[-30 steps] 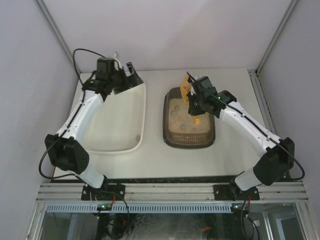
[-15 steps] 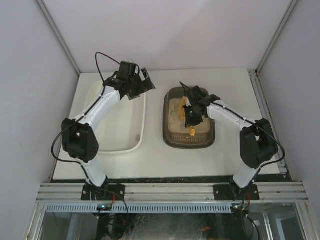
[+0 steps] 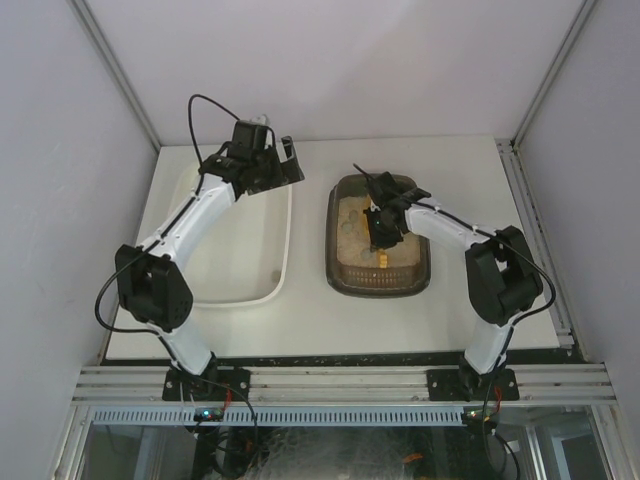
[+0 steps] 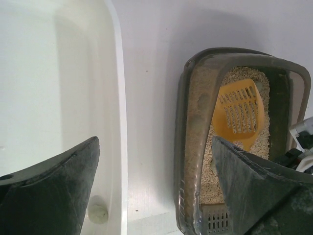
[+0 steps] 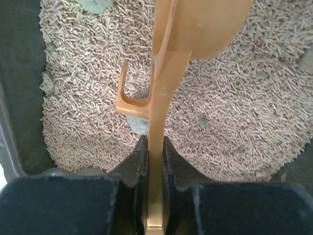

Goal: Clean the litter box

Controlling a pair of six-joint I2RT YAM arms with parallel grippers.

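Note:
The dark grey-brown litter box (image 3: 345, 268) with pale pellet litter sits right of centre. It also shows in the left wrist view (image 4: 188, 147). My right gripper (image 3: 385, 225) is low over the litter, shut on the handle of an orange slotted scoop (image 5: 161, 88). The scoop's head (image 4: 239, 115) lies on the litter. Grey-green clumps (image 5: 139, 122) lie in the pellets under the handle. My left gripper (image 3: 268, 165) is open and empty, above the gap between the tub and the litter box (image 4: 155, 142).
A larger white tub (image 3: 285, 235) stands left of the litter box, its rim (image 4: 120, 98) below my left fingers. One pale clump (image 4: 98, 214) lies in the tub's near right corner. White walls enclose the table at back and sides.
My right gripper has lowered the scoop from above the box's far edge down onto the litter. My left gripper has moved only slightly right, near the tub's far right corner.

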